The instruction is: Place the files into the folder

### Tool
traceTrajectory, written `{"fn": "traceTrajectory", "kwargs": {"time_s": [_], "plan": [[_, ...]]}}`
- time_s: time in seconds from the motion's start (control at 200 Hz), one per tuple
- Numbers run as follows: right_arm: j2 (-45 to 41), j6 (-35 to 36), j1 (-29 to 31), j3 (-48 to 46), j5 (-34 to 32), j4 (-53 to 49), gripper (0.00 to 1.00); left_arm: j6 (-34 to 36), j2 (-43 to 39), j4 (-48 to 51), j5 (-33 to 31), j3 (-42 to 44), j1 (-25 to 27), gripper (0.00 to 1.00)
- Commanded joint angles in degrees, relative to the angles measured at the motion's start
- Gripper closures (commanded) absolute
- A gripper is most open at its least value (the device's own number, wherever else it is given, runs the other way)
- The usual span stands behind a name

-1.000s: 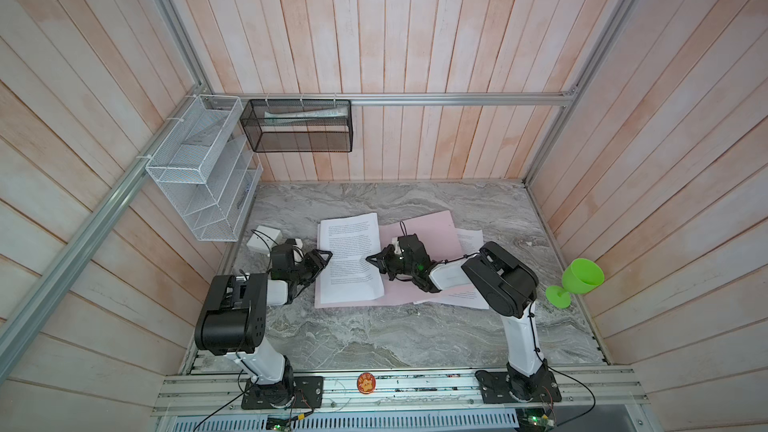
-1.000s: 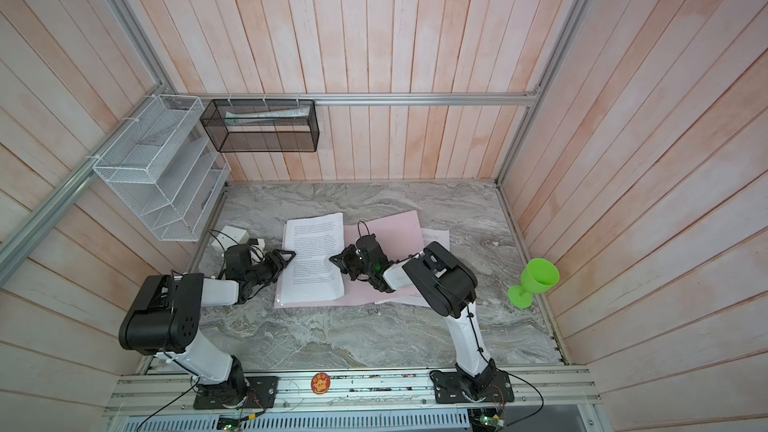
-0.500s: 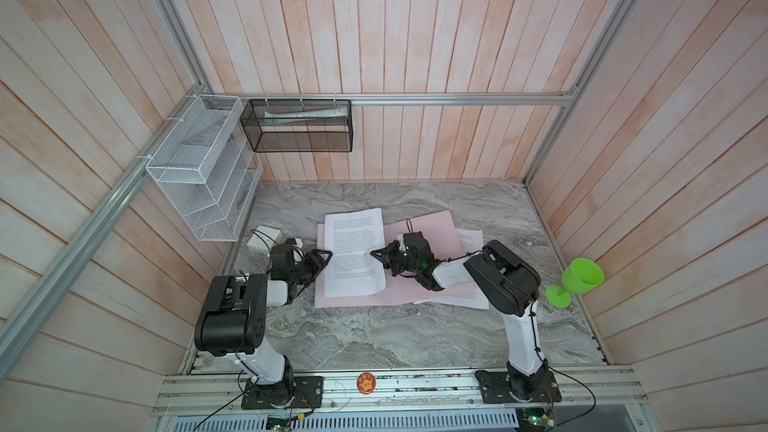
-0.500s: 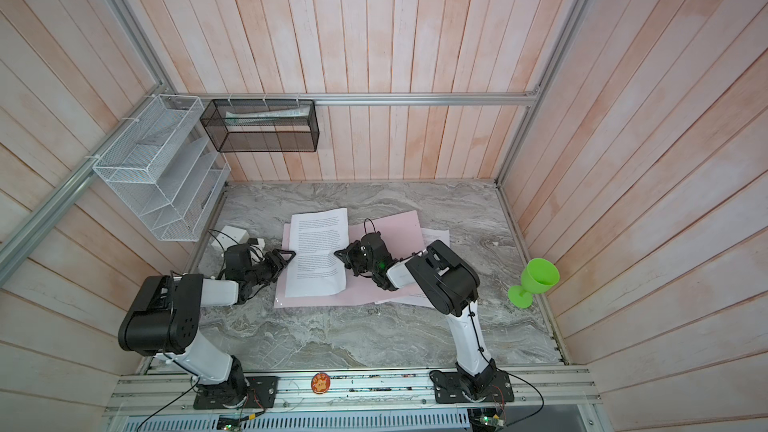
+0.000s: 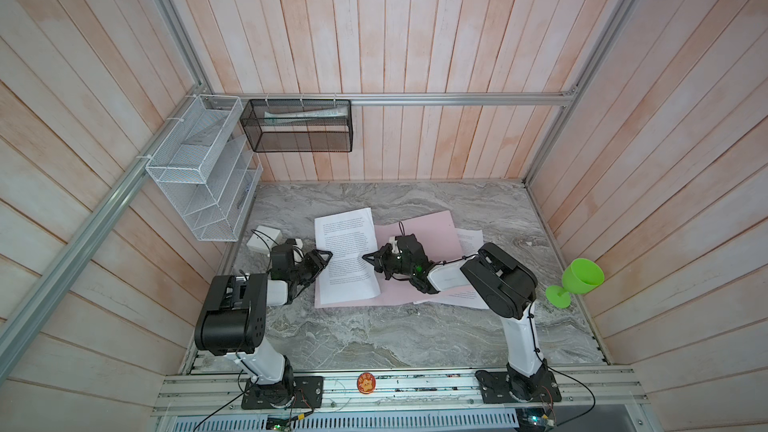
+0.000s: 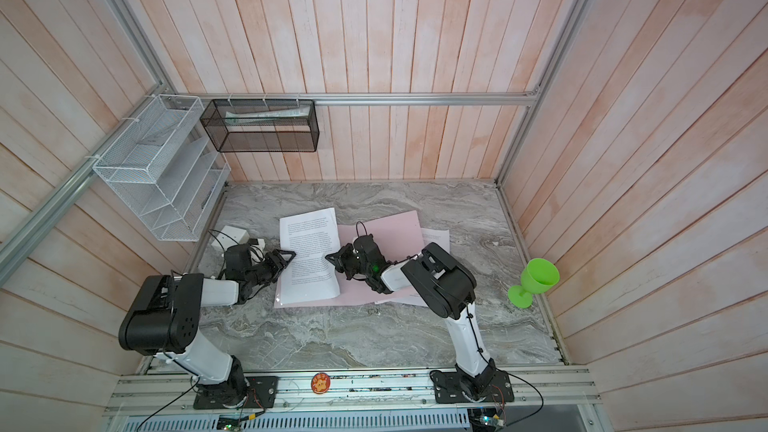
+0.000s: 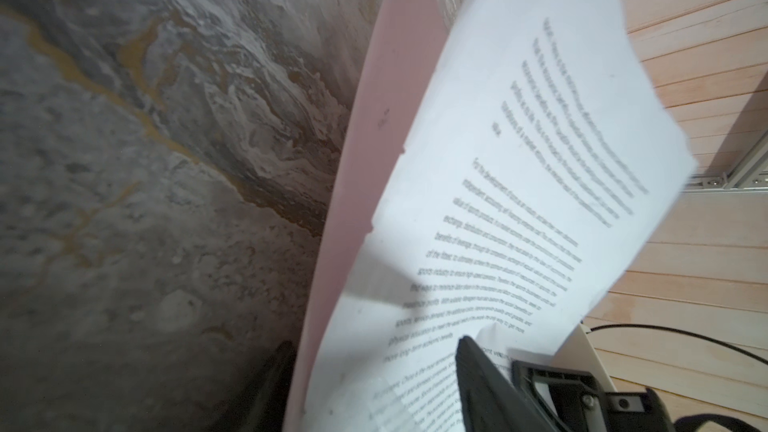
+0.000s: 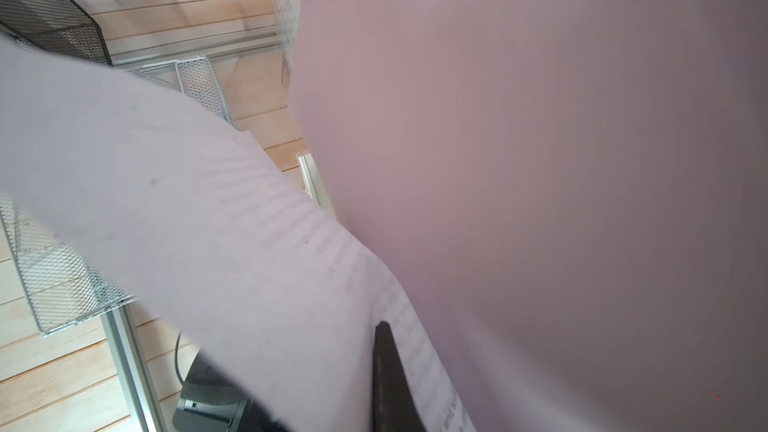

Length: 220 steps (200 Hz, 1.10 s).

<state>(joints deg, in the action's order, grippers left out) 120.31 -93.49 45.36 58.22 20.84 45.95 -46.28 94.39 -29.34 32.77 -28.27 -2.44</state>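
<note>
Both jaws of the right gripper (image 5: 366, 258) are closed on one edge of the files (image 5: 347, 243), bowed just above the folder (image 5: 424, 228). Opposite, the left gripper (image 5: 328, 254) is seen half open around the other edge. The files should be lowered flat inside the pink border before release.

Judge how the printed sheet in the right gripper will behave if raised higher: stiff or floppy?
Likely floppy: the printed sheet bows away from the right gripper, which pinches one edge. Probably thin and light: print shows through its back. It may drag across the folder.
</note>
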Motion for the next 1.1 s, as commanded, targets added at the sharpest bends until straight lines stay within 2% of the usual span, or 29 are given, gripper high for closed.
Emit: {"fn": "traceTrajectory", "kwargs": {"time_s": [0.0, 0.505, 1.095], "plan": [[-0.8, -0.6, 1.4, 0.5, 0.2, -0.5, 1.0, 0.9, 0.0, -0.4, 0.4, 0.1, 0.3, 0.37], [-0.9, -0.7, -2.8, -2.3, -2.1, 3.2, 1.0, 0.8, 0.1, -0.7, 0.0, 0.5, 0.2, 0.37], [2.6, -8.9, 1.4, -2.6, -2.1, 6.7, 1.0, -0.2, 1.3, -2.7, 0.2, 0.8, 0.3, 0.36]]}}
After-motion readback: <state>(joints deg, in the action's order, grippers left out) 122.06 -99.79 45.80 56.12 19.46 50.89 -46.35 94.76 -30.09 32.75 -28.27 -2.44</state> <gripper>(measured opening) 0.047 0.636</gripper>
